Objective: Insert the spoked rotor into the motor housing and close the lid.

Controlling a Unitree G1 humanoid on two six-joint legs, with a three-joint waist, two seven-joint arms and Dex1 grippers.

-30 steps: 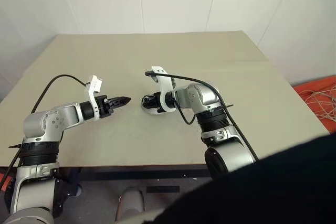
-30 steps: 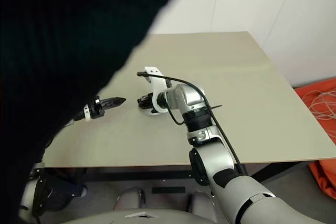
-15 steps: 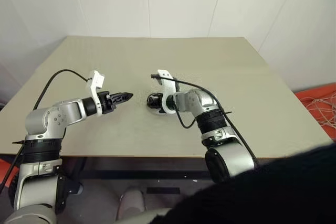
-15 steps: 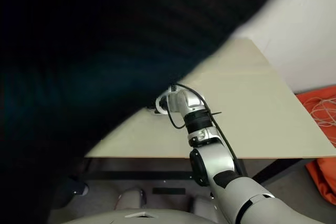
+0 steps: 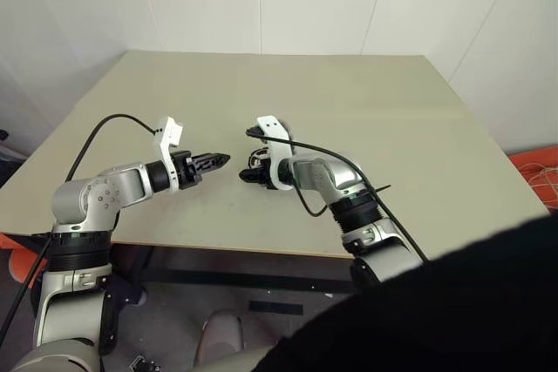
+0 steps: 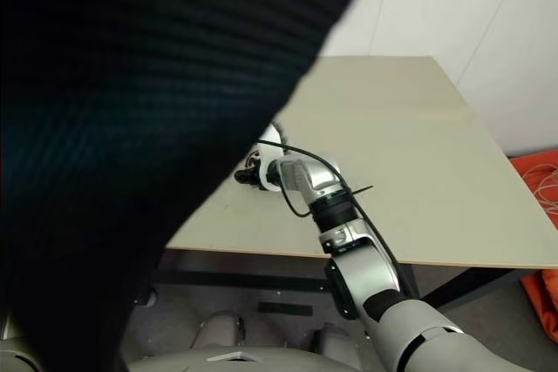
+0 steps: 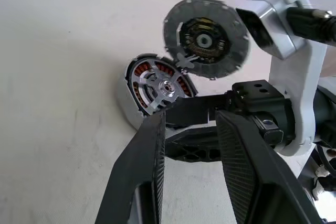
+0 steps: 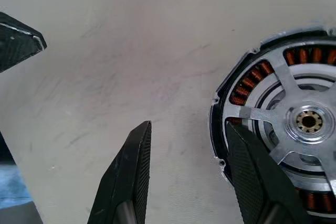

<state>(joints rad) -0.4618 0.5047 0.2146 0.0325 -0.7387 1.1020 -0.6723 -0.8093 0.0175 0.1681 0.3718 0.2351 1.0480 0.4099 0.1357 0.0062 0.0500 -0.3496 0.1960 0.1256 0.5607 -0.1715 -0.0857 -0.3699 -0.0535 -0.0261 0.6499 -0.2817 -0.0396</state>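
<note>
The motor housing (image 7: 126, 106), a thick ring with copper windings, sits on the table with the spoked rotor (image 8: 307, 121) lying in its top; copper shows through the openings. Just beyond it the lid (image 7: 205, 35) stands on edge, a grey disc with a dark circuit board around its hub, its edge meeting the housing's rim. My right gripper (image 8: 186, 127) is open and low over the table; the housing is off to one side of the gap, with one finger over its rim. My left gripper (image 5: 218, 161) is open and empty a short way off, pointing at the housing.
The beige table (image 5: 366, 102) stretches wide behind and to the right of the parts. A black cable (image 5: 349, 167) loops over the right forearm. A dark blurred shape (image 6: 131, 128) blocks the left of the right eye view. Orange material (image 6: 545, 172) lies on the floor at right.
The right gripper's fingers have spread apart and let go of the motor parts. The head camera has tilted, shifting the whole picture. The left gripper has stayed in place.
</note>
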